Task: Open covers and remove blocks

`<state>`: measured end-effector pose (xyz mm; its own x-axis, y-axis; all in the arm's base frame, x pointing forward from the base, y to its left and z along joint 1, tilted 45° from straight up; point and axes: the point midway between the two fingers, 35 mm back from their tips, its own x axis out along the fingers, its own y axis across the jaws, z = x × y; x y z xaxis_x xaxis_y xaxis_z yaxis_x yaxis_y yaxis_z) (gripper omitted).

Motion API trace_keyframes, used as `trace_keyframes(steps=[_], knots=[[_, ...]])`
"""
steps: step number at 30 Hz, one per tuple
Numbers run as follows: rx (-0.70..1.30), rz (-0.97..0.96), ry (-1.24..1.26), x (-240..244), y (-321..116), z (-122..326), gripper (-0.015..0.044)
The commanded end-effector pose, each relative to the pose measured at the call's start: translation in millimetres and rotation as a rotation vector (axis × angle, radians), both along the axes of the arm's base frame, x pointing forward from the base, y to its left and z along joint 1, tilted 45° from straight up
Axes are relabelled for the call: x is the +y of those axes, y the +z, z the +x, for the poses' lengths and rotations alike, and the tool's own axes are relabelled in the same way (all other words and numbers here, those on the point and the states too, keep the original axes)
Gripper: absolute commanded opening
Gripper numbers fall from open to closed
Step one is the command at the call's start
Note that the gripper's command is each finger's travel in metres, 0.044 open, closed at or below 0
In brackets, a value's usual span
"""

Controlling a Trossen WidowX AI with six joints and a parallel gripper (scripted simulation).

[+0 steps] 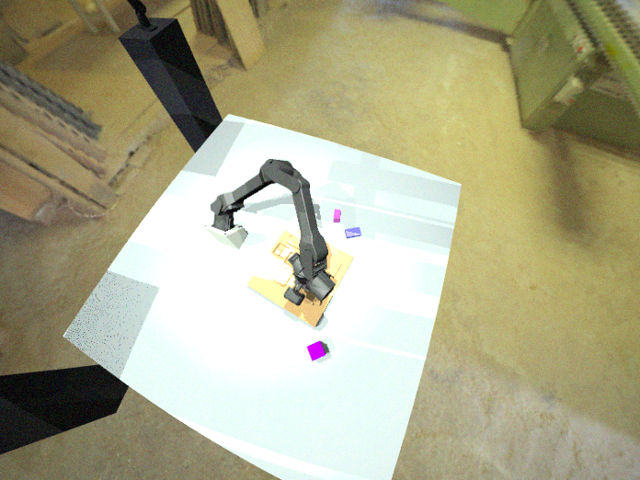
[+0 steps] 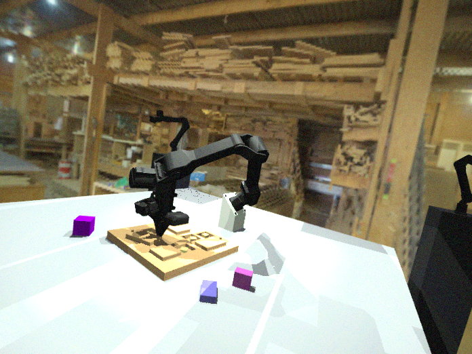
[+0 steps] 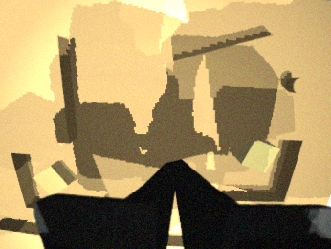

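The tan puzzle board (image 1: 314, 317) (image 2: 167, 268) lies under my gripper (image 2: 161, 232) (image 3: 176, 164), which is shut and empty, tips pointing down at or just above its surface; contact cannot be told. Raised flat covers show at the near corner (image 2: 163, 251), on the right (image 2: 210, 243) and behind the fingers (image 2: 179, 229). Pale squares show in recesses at the left (image 3: 52, 178) and right (image 3: 260, 155) of the wrist view. Shadow and the hand hide part of the board. A purple block (image 1: 316, 350) (image 2: 83, 226), a magenta block (image 1: 337, 215) (image 2: 242, 279) and a blue block (image 1: 352, 232) (image 2: 208, 292) rest on the table, clear of the board.
The white table (image 1: 227, 403) (image 2: 114, 316) extends around the board. My arm's pale base mount (image 1: 232, 235) (image 2: 231, 217) stands beside the board. Black pedestals (image 1: 170, 77) (image 2: 438, 266) stand beyond the table edges. Shadows of the arm fall on the board.
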<state>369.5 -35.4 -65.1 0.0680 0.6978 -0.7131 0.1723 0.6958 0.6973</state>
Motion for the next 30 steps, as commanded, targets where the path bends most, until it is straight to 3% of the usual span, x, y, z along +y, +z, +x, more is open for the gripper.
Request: trace_keyframes(steps=[1,30], knots=[[-0.003,0.002,-0.002,1.6,3.1,5.5,0.0],[-0.004,0.001,-0.003,-4.6,19.6,23.4,0.0]])
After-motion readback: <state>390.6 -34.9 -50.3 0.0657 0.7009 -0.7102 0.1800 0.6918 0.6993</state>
